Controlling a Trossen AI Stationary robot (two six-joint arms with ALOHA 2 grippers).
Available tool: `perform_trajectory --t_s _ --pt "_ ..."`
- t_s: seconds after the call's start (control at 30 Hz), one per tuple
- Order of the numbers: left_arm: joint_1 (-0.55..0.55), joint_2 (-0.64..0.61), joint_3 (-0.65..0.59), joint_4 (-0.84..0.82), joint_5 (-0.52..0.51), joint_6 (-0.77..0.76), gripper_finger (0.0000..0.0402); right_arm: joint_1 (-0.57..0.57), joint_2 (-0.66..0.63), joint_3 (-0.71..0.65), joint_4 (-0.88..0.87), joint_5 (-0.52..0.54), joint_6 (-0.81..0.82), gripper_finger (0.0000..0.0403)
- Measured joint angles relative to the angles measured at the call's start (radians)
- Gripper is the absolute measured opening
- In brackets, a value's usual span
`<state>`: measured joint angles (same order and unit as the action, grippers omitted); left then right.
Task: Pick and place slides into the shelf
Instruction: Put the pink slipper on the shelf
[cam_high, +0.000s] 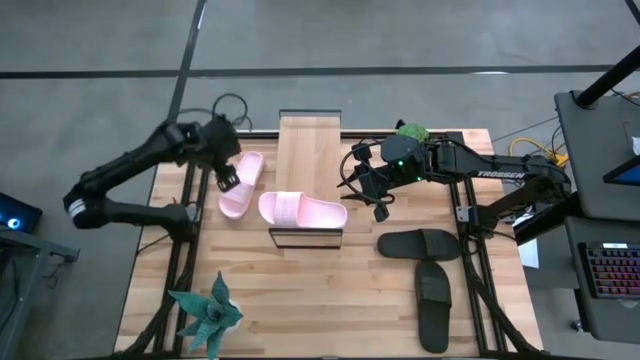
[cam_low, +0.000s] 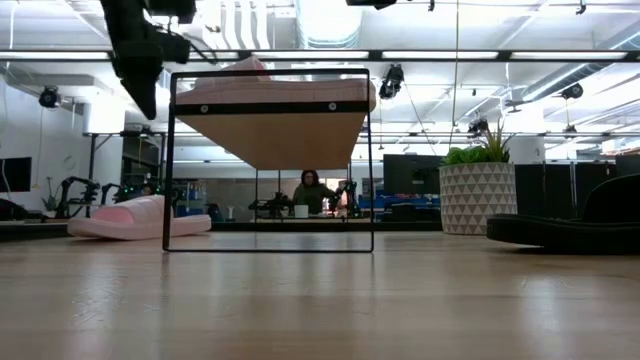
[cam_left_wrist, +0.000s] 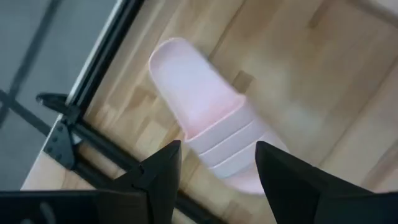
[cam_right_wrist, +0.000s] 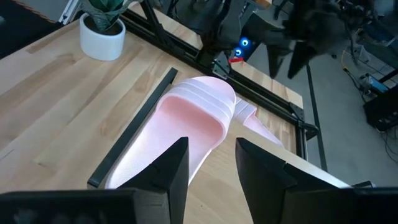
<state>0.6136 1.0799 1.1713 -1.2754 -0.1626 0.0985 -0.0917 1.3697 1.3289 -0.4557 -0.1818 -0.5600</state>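
Note:
The shelf (cam_high: 308, 150) stands mid-table, its wood plank top on a black frame. One pink slide (cam_high: 302, 210) lies sole down across the plank's near end. A second pink slide (cam_high: 243, 185) rests sole down on the table left of the shelf. My left gripper (cam_left_wrist: 217, 180) hangs open above this slide, pointing steeply down, clear of it. My right gripper (cam_right_wrist: 211, 168) stands open and raised just right of the shelf, facing the slide on the plank (cam_right_wrist: 186, 124). Two black slides (cam_high: 420, 243) (cam_high: 433, 305) lie on the table at the near right.
A spiky potted plant (cam_high: 207, 315) stands at the near left corner. A second planter (cam_high: 410, 131) stands at the far right behind my right arm. Bare wood shows in front of the shelf. Black table-frame rails (cam_left_wrist: 93, 143) run along the left edge.

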Motion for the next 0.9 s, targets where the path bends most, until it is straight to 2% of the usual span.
perform_trajectory --t_s 0.17,0.23,0.43,0.9 --pt "0.198 0.112 0.040 -0.041 0.272 0.221 0.0191 0.000 0.000 0.000 -0.001 0.000 -0.001 0.0118" --pt "0.250 0.159 0.041 -0.049 0.330 0.271 0.0191 0.000 0.000 0.000 -0.002 0.000 -0.001 0.0118" --pt "0.354 0.303 0.041 -0.051 0.330 0.358 0.0191 0.000 0.000 0.000 -0.012 0.000 0.002 0.0121" --pt "0.367 0.560 0.031 -0.015 0.334 0.419 0.0191 0.000 0.001 -0.010 -0.019 0.000 -0.001 0.0120"
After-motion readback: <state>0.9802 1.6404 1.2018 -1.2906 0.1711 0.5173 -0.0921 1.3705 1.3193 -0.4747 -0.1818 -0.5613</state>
